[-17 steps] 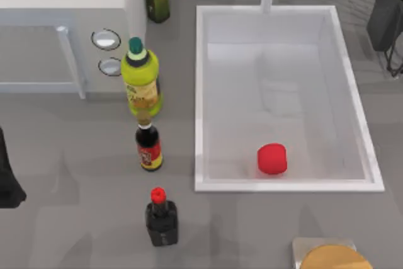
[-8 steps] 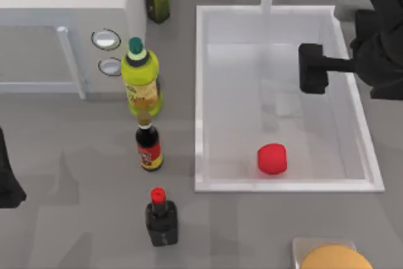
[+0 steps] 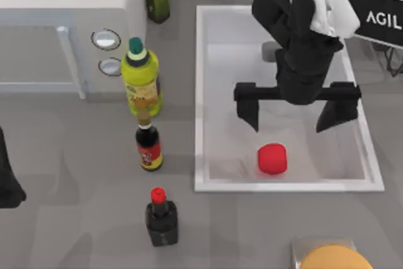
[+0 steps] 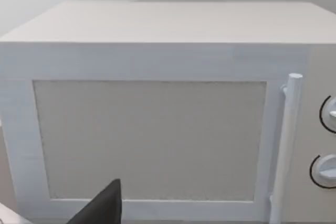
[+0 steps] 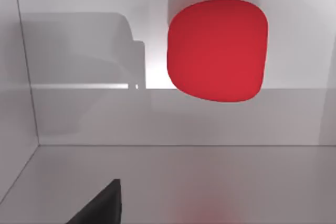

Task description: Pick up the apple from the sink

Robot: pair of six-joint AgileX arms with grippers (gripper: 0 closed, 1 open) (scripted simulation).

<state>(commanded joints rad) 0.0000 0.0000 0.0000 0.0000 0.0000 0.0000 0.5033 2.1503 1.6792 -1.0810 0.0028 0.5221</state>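
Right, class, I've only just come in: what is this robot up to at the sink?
The right gripper hangs open over the white sink, its two fingers spread wide, just behind the red apple. The apple lies on the sink floor near the front wall, not yet touched or gripped. The left arm sits parked at the table's left edge, its wrist camera facing the white microwave. Bottles stand on the counter left of the sink.

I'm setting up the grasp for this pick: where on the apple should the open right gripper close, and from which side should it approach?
Come straight down from above: the apple lies free on the sink floor near its front wall. Close the right gripper across the apple's rounded flanks at mid-height, probably along the sink's width, where both sides are clear.
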